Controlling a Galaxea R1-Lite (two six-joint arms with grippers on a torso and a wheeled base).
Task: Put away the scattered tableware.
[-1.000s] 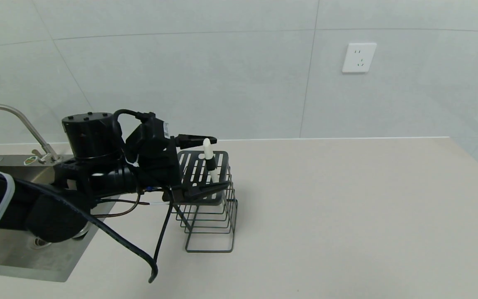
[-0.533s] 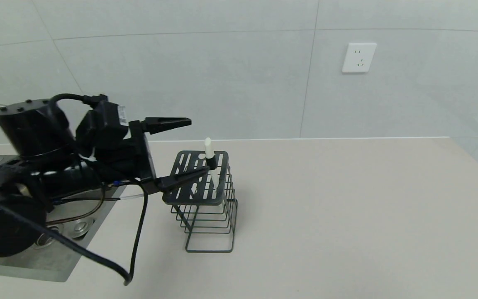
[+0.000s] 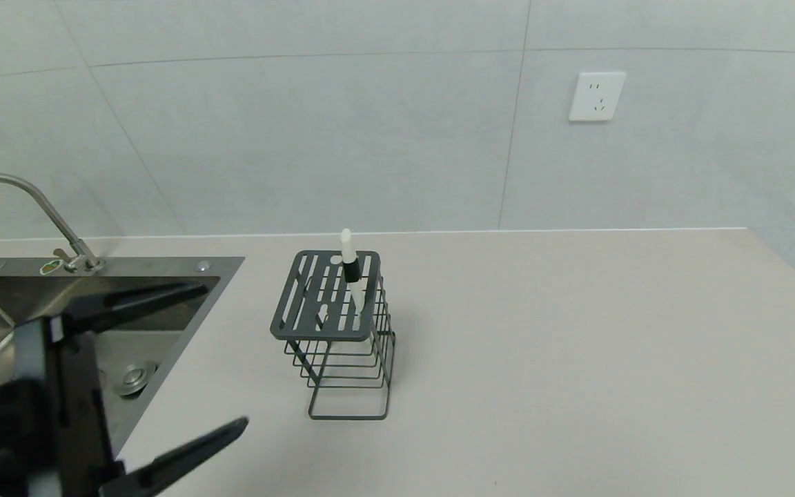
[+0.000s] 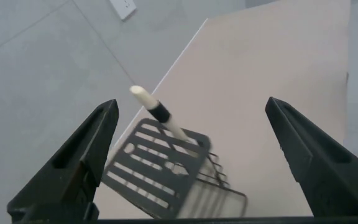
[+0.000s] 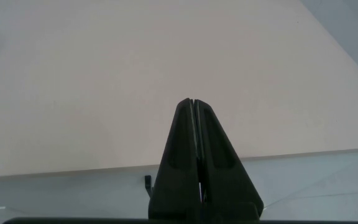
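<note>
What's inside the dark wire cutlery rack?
One white utensil with a black band stands tilted through the slotted top of the dark wire rack; its lower end is obscured.

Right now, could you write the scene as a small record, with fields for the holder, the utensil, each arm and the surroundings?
Holder: dark wire holder with a slotted top, standing on the counter, to the right of the sink.
Utensil: white-handled utensil with a black band, standing in a slot of the holder, leaning slightly.
Left arm: left gripper open, holding nothing, on the sink side, apart from the holder.
Right arm: right gripper shut, holding nothing, above bare counter.
Surroundings: faucet; wall socket.
</note>
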